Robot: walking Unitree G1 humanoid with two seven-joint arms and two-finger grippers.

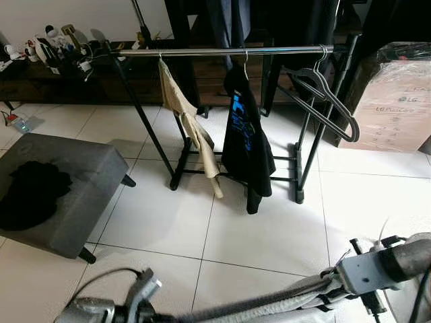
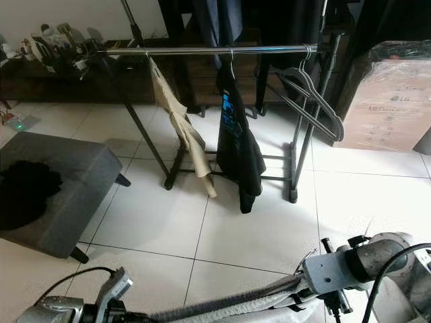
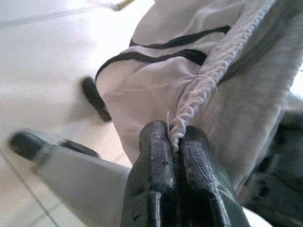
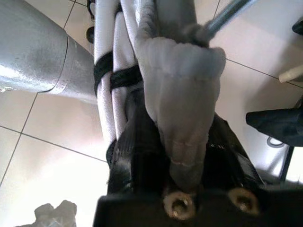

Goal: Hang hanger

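Hanger w/ a grey garment (image 3: 156,90) on it is held low in front of the robot, well short of the clothes rack (image 1: 222,51); its metal hook (image 4: 227,16) pokes out of the cloth by the right gripper (image 4: 182,156). Left gripper (image 3: 174,156): fingers pressed together, pinching the garment's ribbed white hem. Right gripper: grey fabric bunched betw. its black fingers, held there (the hanger body itself is covered by cloth). Garment has black trim bands. On the rack's rail: beige garment (image 1: 185,124) toward its left end, black top w/ blue print (image 1: 244,131) at mid-rail, empty grey hangers (image 1: 323,101) at its right end. Left of the rack, a grey ottoman (image 1: 81,182) w/ a black cloth (image 1: 30,192) on top. Right of the rack, a wrapped cardboard box (image 1: 394,94). White tile floor (image 1: 269,229) under the rack.
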